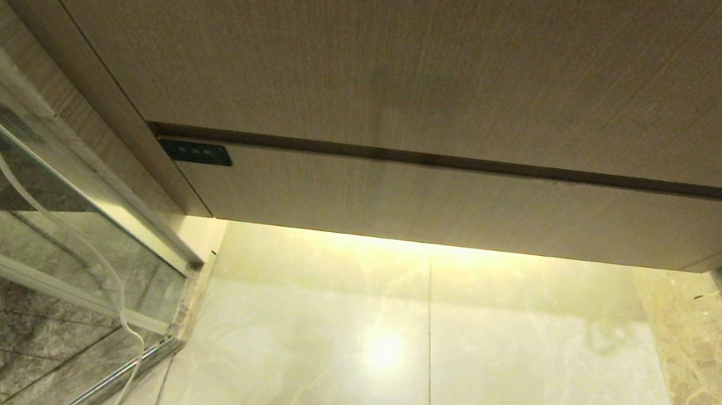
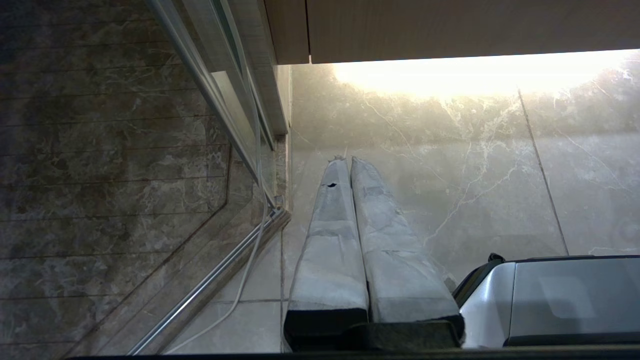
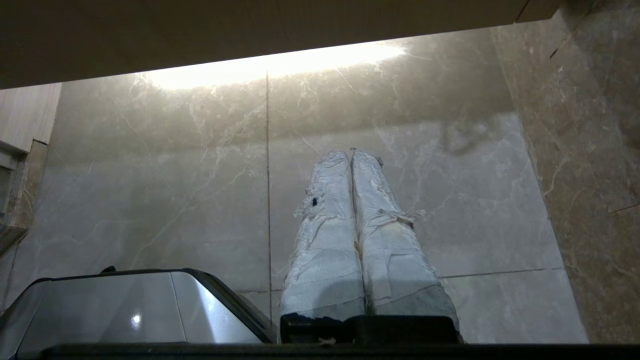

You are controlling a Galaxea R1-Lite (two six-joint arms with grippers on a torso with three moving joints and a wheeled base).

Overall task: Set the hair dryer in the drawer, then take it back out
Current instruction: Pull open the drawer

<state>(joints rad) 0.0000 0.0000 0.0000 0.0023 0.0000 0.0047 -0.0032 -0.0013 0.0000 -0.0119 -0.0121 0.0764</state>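
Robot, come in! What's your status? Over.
Left gripper and right gripper shut, empty, above floor. Drawer closed. Hair dryer not in view. Nothing blocking.

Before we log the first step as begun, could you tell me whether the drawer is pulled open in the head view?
No, the drawer is shut, its front lying flush beneath the taller wood panel with only a thin dark gap between them.

Matt wood-grain drawer (image 1: 445, 204) above glossy marble floor tiles (image 1: 521, 366).

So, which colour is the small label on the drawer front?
Black label, on the beige drawer; head view.
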